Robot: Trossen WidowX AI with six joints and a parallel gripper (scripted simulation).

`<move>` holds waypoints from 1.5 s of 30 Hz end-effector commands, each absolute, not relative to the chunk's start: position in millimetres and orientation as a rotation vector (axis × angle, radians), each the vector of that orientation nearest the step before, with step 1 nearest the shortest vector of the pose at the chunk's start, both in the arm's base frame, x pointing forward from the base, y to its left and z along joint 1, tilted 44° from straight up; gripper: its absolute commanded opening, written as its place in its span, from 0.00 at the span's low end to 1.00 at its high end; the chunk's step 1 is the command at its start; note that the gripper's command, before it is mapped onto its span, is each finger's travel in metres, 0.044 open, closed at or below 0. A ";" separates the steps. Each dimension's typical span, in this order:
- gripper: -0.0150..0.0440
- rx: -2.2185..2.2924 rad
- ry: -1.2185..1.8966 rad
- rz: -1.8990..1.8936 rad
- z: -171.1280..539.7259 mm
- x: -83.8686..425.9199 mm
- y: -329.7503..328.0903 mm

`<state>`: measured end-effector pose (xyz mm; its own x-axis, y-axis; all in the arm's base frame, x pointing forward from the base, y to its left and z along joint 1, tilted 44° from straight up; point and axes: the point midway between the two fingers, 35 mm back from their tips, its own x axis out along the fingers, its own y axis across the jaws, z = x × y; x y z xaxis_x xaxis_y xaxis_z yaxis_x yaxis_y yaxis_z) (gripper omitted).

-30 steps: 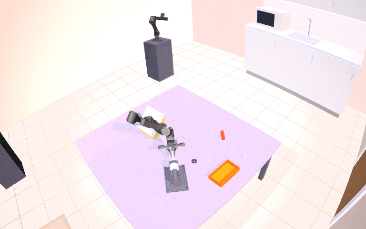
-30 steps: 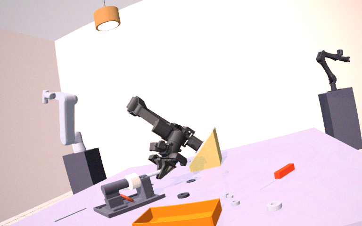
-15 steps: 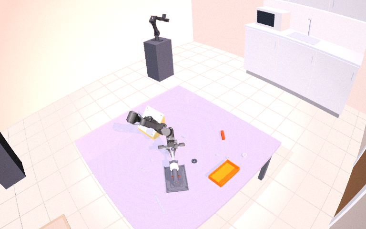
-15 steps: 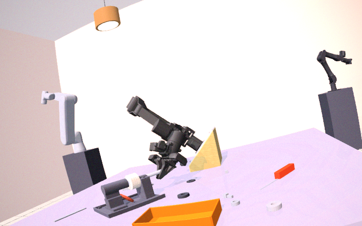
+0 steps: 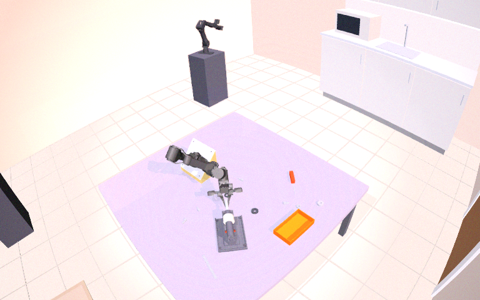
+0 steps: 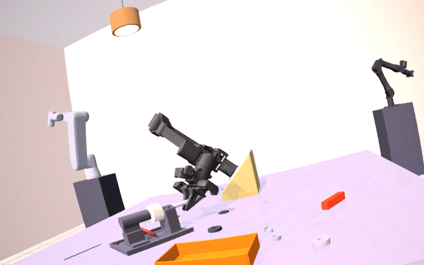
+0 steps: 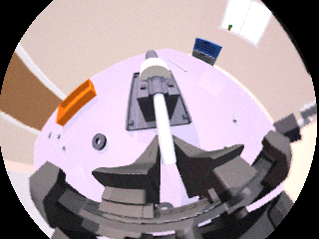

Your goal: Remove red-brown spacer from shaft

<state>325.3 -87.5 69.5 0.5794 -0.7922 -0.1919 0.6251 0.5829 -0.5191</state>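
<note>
My gripper [image 5: 227, 202] [image 6: 187, 204] [image 7: 162, 136] is shut on the light grey shaft [image 5: 226, 206] [image 6: 179, 204] [image 7: 162, 119] near its outer end. The shaft runs through the upright support [image 6: 171, 218] [image 7: 158, 96] toward the housing block [image 5: 230, 231] [image 6: 134, 218]. White spacers [image 5: 228, 218] [image 6: 155, 212] [image 7: 155, 68] sit together between support and housing. The red-brown spacer [image 6: 148, 232] is off the shaft, tilted low beside the housing's foot over the base plate [image 6: 184, 232] [image 7: 131, 112]; only small red parts show in the top view. The shaft's inner end is hidden.
An orange tray [image 5: 294, 226] [image 6: 215, 247] [image 7: 76, 104] stands beside the fixture. A dark ring [image 5: 254, 210] [image 6: 215, 228] [image 7: 99, 141] lies between them. A yellow wedge [image 5: 209, 172] [image 6: 243, 184] is behind the arm. A red block [image 5: 292, 177] [image 6: 333, 200], small white rings and a thin rod [image 5: 209, 266] [image 6: 82, 252] lie farther out.
</note>
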 end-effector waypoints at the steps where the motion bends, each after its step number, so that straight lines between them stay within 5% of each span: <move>1: 0.25 -0.418 0.424 -0.857 72.5 329.3 -87.8; 45: 0.25 -0.418 0.423 -0.857 80.2 341.7 -94.7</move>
<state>337.6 -94.2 76.9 0.5790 -0.7924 -0.1919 0.6271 0.5832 -0.5163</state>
